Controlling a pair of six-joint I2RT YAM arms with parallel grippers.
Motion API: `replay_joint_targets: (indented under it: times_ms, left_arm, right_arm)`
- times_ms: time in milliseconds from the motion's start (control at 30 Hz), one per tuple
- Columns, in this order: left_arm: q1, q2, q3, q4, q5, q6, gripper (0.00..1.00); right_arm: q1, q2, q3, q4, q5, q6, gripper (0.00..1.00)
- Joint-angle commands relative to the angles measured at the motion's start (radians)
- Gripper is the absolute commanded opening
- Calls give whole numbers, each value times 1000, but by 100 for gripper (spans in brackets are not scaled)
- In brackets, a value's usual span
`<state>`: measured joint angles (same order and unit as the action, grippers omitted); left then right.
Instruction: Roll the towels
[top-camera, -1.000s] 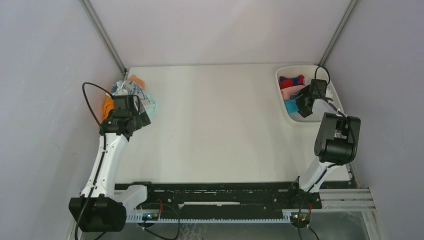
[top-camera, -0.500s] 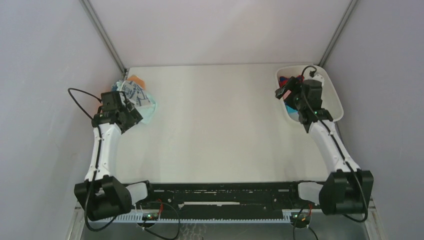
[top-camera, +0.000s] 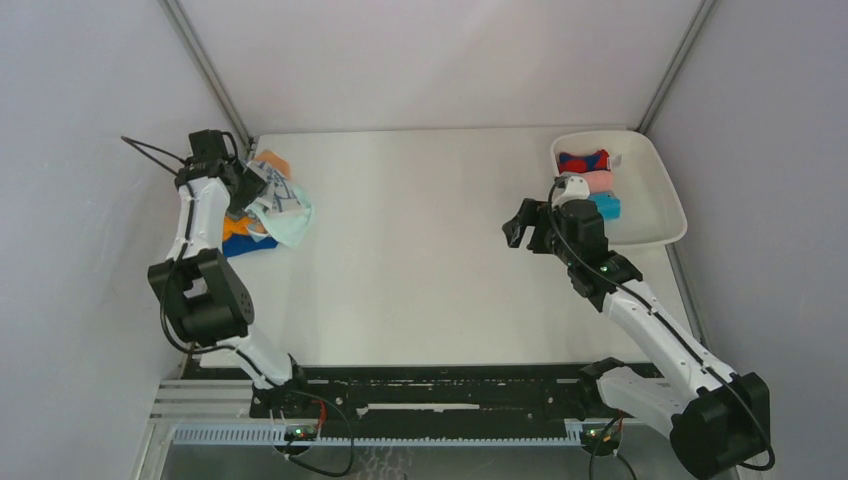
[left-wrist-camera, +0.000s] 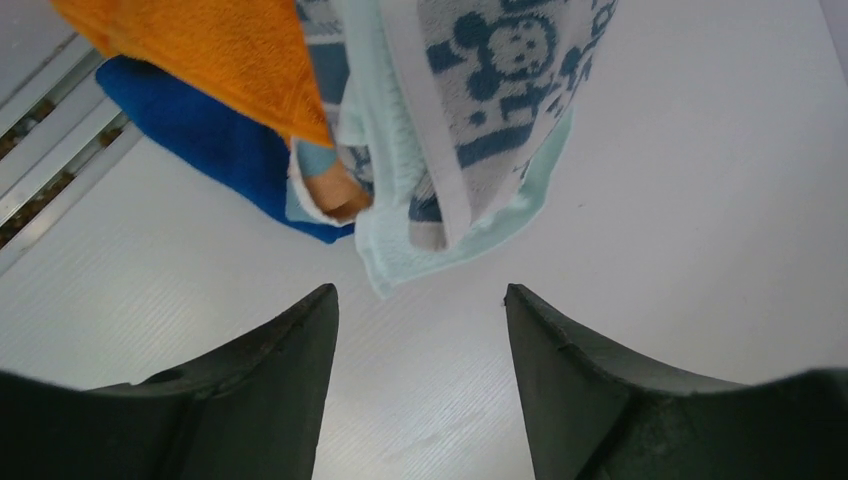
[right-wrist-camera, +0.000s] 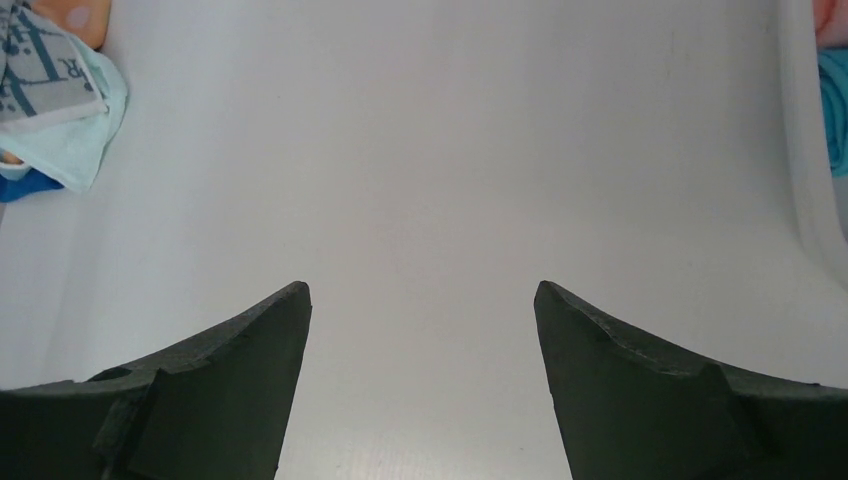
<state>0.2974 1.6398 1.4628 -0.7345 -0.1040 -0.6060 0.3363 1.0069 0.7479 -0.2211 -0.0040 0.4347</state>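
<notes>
Your left pincer (left-wrist-camera: 420, 295), wide, is by the heap of orange, blue and pale green towels (top-camera: 283, 218) at 10 o'clock. Your right pincer (right-wrist-camera: 420, 290) is wide too. 3 rolled towels (top-camera: 590, 181) lie in the white tray (top-camera: 668, 216) at 2 o'clock; the heap is not rolled yet.

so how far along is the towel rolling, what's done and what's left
Done: the tray holds a red-and-blue roll, a pink roll and a teal roll. In hand: nothing; the left gripper and right gripper are open and empty. Left: the patterned towel, orange towel and blue towel lie heaped unrolled at the left edge of the table.
</notes>
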Motion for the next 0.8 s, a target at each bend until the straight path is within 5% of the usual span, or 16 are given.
replay_joint_targets:
  times_ms: [0, 433, 567, 767]
  left_arm:
    - [1, 76, 119, 6, 13, -38, 66]
    - [1, 304, 215, 63, 74, -2, 46]
    - [3, 305, 232, 53, 93, 15, 26]
    - [9, 224, 215, 1, 21, 25, 34]
  right_arm:
    - [64, -11, 8, 69, 81, -72, 81]
    - [68, 19, 6, 75, 77, -80, 82]
    - [57, 27, 5, 81, 57, -79, 82]
    - [58, 26, 5, 83, 45, -78, 82]
